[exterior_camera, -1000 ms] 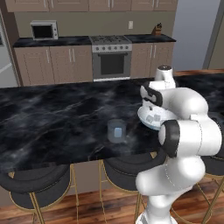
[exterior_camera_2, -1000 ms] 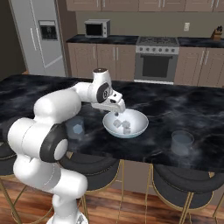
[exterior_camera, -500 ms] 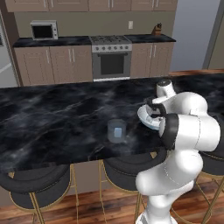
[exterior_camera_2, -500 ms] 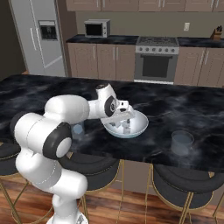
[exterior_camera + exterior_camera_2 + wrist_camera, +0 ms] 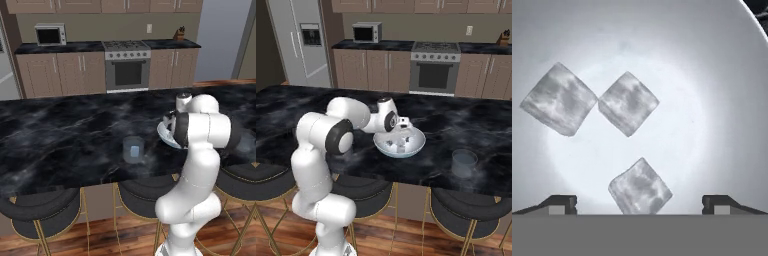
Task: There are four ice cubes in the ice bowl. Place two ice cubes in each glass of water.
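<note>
My gripper (image 5: 639, 202) is open and reaches down into the ice bowl (image 5: 722, 65), with one dark fingertip (image 5: 559, 202) on each side of the view. Three ice cubes lie on the bowl's pale floor. One ice cube (image 5: 640, 187) sits between the fingertips, untouched, and two ice cubes (image 5: 558, 99) (image 5: 628, 103) lie farther on, side by side. In the right base view the gripper (image 5: 401, 133) dips inside the ice bowl (image 5: 415, 145). One glass of water (image 5: 464, 163) stands to the bowl's right. Another glass of water (image 5: 133, 149) stands left of the ice bowl (image 5: 163, 133), with a pale block inside it.
The bowl and glasses stand near the front edge of a black marble island (image 5: 481, 125). Round black stools (image 5: 466, 212) are tucked under that edge. A stove (image 5: 433, 70) and cabinets line the far wall.
The hand has come down from above the bowl into it, and the arm has stretched forward over the counter. The jaws stayed open.
</note>
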Robot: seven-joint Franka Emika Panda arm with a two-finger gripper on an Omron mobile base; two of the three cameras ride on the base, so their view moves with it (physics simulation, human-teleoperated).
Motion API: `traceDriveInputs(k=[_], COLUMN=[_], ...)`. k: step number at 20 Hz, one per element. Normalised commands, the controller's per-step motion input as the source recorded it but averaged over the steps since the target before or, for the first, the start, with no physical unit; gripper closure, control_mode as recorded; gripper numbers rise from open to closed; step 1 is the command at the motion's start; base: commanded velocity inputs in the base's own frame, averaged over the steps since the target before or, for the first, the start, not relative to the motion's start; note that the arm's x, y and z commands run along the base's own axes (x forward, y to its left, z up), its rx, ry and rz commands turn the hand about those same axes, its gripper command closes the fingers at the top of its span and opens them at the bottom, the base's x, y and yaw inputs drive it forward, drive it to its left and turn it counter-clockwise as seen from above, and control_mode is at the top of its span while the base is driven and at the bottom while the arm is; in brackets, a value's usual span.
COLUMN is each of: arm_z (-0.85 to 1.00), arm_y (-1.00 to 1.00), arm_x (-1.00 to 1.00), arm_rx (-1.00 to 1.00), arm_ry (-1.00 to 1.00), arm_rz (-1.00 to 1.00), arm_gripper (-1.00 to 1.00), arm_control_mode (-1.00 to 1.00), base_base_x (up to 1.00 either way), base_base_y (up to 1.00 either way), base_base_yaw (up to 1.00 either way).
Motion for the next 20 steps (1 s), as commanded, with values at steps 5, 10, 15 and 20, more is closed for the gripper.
traceDriveInputs(k=[5,10,15,20], arm_z=[-0.19,-0.9,-0.65,-0.44], arm_y=[-0.26,-0.02,0.0,0.0], arm_x=[0.43,0.0,0.0,0.0], arm_rx=[0.02,0.0,0.0,0.0], arm_ry=[0.2,0.09,0.09,0.09], arm_rz=[0.04,0.0,0.0,0.0], arm_gripper=[-1.0,-1.0,-1.0,-1.0], arm_control_mode=[-1.0,-1.0,-1.0,-1.0], base_base_x=[0.0,0.0,0.0,0.0], base_base_y=[0.0,0.0,0.0,0.0], base_base_yaw=[0.0,0.0,0.0,0.0])
